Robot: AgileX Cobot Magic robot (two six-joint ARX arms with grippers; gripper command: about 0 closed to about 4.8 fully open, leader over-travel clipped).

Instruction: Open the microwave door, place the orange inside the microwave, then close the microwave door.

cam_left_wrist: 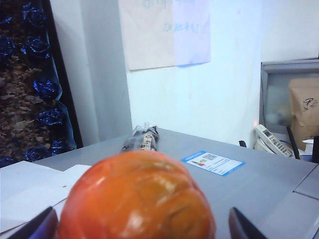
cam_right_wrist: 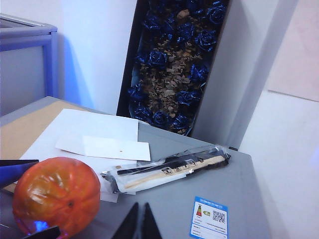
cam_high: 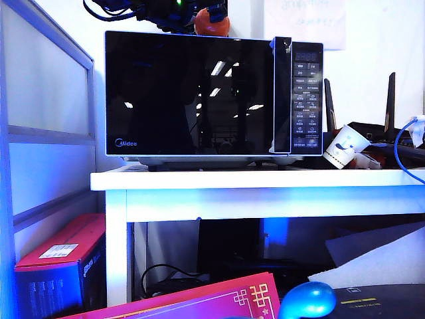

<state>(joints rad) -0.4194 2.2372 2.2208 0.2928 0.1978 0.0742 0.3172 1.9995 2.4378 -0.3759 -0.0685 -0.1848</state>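
Orange (cam_left_wrist: 137,196) on top of microwave (cam_high: 212,96), between spread left gripper (cam_left_wrist: 139,226) tips, contact unclear; right gripper (cam_right_wrist: 139,224) closed, mostly cropped.

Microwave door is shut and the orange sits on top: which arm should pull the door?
Right. Its end effector is shut and empty, beside the orange on the microwave top. The left end effector is open, its fingers straddling the orange, so it's committed. The microwave door remains closed.

White table (cam_high: 265,179) against a pale wall (cam_high: 378,40), clutter beneath.
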